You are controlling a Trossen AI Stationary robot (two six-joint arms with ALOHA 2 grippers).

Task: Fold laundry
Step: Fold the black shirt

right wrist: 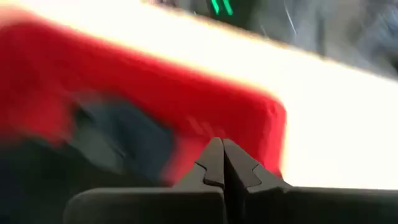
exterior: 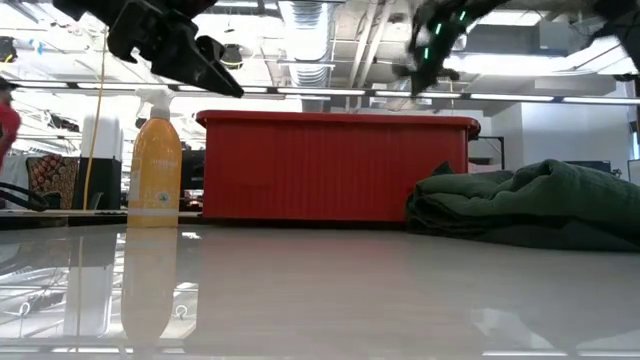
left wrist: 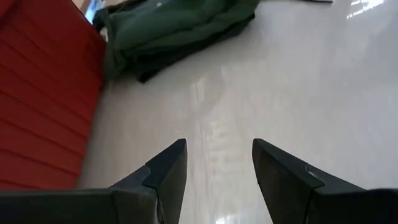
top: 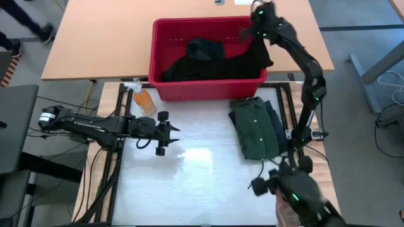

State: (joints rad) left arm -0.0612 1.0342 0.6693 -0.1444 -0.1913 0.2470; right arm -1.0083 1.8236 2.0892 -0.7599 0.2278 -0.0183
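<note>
A red plastic laundry basket (top: pixel 205 91) stands at the far side of a glossy white table (top: pixel 202 183), holding a heap of black garments (top: pixel 211 63) with a darker blue-black piece (top: pixel 203 47) on top. One black garment drapes over the basket's right corner, just below the right gripper (top: pixel 252 31), which hangs above that corner with the right arm stretched forward from its base at the table's near right edge. In the right wrist view its fingers (right wrist: pixel 214 165) are pressed together with no cloth seen between them, the red basket wall (right wrist: pixel 205 106) and dark cloth (right wrist: pixel 93 149) blurred beyond.

On the table just in front of the basket's right end lies a folded dark green collared shirt (top: pixel 255 129), with a darker folded piece (top: pixel 276 126) tucked along its right side. The low view shows the green fabric (exterior: pixel 530 205) as a soft, rumpled stack resting flat on the table, close to the basket (exterior: pixel 335 165).

The left gripper (top: pixel 165 133) hovers over the left half of the table, clear of the laundry, its arm reaching in from the left edge. The left wrist view shows its fingers (left wrist: pixel 165 174) parted and empty above the bare table (left wrist: pixel 298 87), with the green shirt (left wrist: pixel 174 28) and the basket's wall (left wrist: pixel 43 99) ahead.

An orange spray bottle (top: pixel 142 98) stands at the basket's left front corner, upright in the low view (exterior: pixel 155 165)
</note>
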